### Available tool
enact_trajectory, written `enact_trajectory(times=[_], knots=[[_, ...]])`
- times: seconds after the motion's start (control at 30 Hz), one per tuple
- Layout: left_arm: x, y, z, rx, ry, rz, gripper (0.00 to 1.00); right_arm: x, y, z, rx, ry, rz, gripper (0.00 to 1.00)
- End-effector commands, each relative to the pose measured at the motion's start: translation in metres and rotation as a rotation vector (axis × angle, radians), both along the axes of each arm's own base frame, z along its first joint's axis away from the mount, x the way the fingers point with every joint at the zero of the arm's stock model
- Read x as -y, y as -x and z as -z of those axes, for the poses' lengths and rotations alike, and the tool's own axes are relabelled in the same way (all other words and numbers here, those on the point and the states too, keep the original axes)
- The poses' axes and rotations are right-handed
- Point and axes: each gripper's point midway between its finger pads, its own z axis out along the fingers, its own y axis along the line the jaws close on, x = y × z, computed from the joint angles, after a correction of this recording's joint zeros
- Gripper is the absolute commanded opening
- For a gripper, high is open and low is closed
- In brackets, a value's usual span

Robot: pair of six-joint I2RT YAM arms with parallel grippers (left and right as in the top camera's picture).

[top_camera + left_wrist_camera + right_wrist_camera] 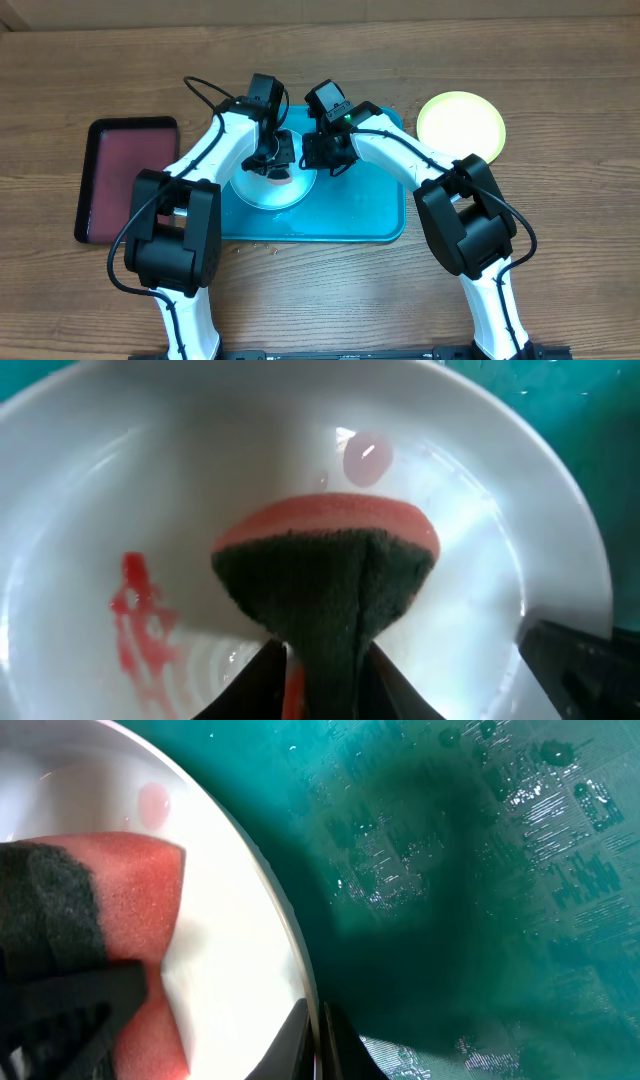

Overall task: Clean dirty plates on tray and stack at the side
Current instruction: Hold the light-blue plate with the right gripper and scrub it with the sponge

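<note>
While the left gripper (325, 690) pinches the one sponge (330, 560) on the white plate (262, 197) in the teal tray (370, 215), the right gripper (316, 1045) is clamped on that plate's rim. Two plates showing; the yellow-green plate (461, 125) sits on the table (320, 300) beside the tray.

Plate (262, 195) on left part of tray (370, 215), ctr frame; sponge (277, 177) on plate. 2nd plate (461, 123) off tray, upper right; smaller tray (130, 180) far left.

A black-rimmed dark red tray (128, 178) is lying on the wooden bench (560, 60); a pink-and-green foam sponge (330, 570) is bending.
</note>
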Motion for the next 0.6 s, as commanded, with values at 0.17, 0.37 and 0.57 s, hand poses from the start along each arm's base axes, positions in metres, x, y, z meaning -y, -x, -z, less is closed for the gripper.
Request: enact_trajectory(times=[0.17,0.37,0.57], knots=[[-0.001,-0.022,-0.029,0.069,-0.007,0.008,0.22,0.010,0.016,0.027,-0.057,0.068,0.001,0.04],[-0.003,-0.014,-0.022,0.042,-0.015,0.009,0.24,0.011,0.016,0.028,-0.057,0.068,0.003,0.04],[-0.005,-0.001,-0.010,0.004,-0.020,0.011,0.24,0.011,0.016,0.028,-0.057,0.068,0.003,0.04]])
